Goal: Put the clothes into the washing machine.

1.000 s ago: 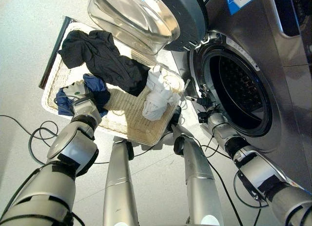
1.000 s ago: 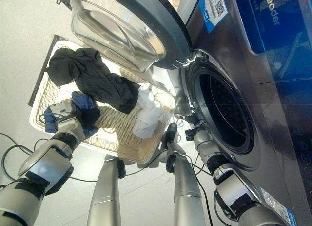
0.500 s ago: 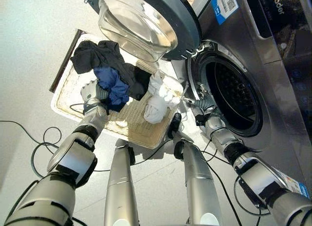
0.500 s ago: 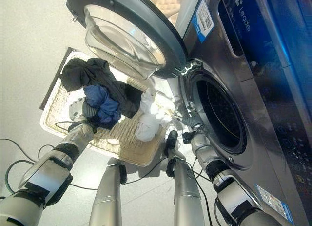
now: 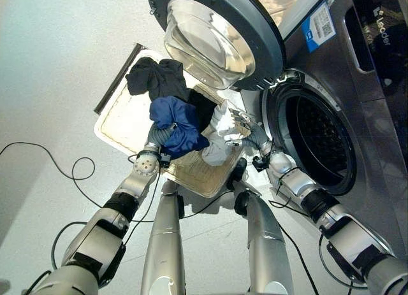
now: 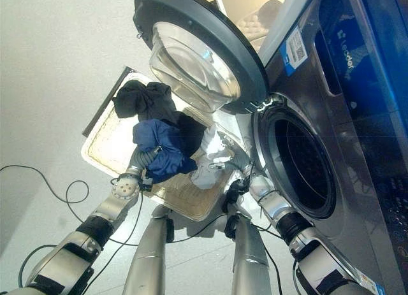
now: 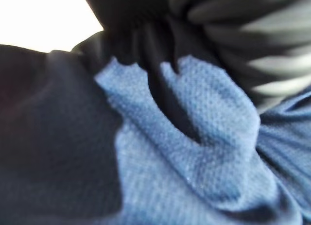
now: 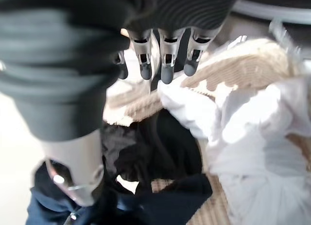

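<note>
A woven basket [image 5: 124,123] lies on the floor left of the washing machine's open drum [image 5: 319,145]. My left hand [image 5: 155,141] is raised over the basket with a blue garment [image 5: 178,123] bunched over it. In the left wrist view the blue cloth [image 7: 194,152] puckers into the hand. A black garment [image 5: 156,78] lies at the basket's far end. A white garment [image 5: 220,142] is heaped at the end nearest the drum. My right hand [image 5: 245,125] reaches over it, open, its straight fingers [image 8: 165,60] just above the white cloth [image 8: 252,132].
The round glass door [image 5: 217,34] hangs open above the basket's far end and overhangs it. The machine's steel front [image 5: 376,136] fills the right side. Bare floor spreads out to the left of the basket.
The camera has shifted. My left hand has lifted the blue garment up out of the basket and toward the drum side. My right hand has moved from the drum's rim to over the white garment.
</note>
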Robot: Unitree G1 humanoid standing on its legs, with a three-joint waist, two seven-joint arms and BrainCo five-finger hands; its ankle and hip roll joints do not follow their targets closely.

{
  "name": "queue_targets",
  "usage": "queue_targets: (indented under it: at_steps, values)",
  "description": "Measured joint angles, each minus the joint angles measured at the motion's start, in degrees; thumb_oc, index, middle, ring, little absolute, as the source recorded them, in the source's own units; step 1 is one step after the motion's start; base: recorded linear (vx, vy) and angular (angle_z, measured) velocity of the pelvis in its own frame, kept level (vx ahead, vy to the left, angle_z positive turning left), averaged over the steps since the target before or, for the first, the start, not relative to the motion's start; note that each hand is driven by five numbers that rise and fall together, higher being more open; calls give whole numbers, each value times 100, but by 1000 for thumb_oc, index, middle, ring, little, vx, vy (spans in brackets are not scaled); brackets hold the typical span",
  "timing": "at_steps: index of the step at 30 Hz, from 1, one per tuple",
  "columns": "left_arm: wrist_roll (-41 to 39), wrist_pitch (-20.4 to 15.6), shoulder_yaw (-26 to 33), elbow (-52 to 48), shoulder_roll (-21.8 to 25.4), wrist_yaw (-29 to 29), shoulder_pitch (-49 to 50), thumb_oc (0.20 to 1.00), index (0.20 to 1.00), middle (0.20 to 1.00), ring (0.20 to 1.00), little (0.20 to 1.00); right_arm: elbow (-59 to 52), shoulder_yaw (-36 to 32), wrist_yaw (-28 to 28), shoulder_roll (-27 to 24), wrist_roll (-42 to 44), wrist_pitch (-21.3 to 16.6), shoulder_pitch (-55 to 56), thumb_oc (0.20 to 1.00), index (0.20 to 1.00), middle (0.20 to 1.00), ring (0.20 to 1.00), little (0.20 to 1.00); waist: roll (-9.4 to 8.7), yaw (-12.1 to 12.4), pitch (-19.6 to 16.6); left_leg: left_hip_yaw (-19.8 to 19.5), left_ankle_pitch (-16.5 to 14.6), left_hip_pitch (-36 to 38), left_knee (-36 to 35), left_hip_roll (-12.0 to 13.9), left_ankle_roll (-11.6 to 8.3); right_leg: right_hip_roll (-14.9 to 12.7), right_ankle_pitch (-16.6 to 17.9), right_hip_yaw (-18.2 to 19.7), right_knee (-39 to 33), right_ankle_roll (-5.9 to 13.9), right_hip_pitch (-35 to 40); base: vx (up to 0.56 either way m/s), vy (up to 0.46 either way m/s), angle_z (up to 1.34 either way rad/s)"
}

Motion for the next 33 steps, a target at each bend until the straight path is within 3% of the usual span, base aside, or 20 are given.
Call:
queue_targets:
  at_steps: [7, 13, 19, 26, 33]
  values:
    - [-430, 27, -250, -77, -53, -915, -260, 200, 200, 200, 200, 200, 21, 69, 989, 199, 972, 544, -502, 1000, 1000, 1000, 1000, 1000, 66, 7, 3, -26, 32, 42, -47, -38, 13, -36, 16, -33, 2, -14, 43, -3, -5, 2]
    - [-550, 81, -414, -72, -44, -1220, -606, 200, 200, 200, 200, 200, 309, 107, 1548, 366, 1352, 912, -862, 1000, 1000, 1000, 1000, 1000, 99, 13, 1, -28, 38, 196, -62, -64, 21, -63, 13, -38, 4, -10, 195, 0, 1, 1]
    - [-684, 80, -686, -99, -138, -1619, -797, 200, 200, 200, 200, 200, 802, 294, 2246, 460, 1556, 1388, -994, 1000, 1000, 1000, 1000, 1000, 253, 12, -15, -105, 71, 233, -94, -140, 48, -112, -15, -42, 10, 63, 250, 3, 6, 6]
    - [-755, 80, -810, -98, -164, -2028, -826, 200, 200, 200, 200, 200, 1164, 357, 2644, 584, 1570, 1581, -1034, 1000, 1000, 1000, 1000, 1000, 279, 6, -10, -114, 78, 216, -134, -155, 47, -118, -16, -35, 11, 65, 209, 0, 0, 0]
    - [-1202, 91, -901, -98, -176, -2469, -921, 200, 200, 200, 200, 200, 1185, 452, 2355, 603, 1687, 1647, -1036, 1000, 1000, 1000, 1000, 1000, 282, 6, -9, -114, 108, 211, -171, -160, 41, -121, -6, -36, 15, 46, 186, 0, 0, 0]
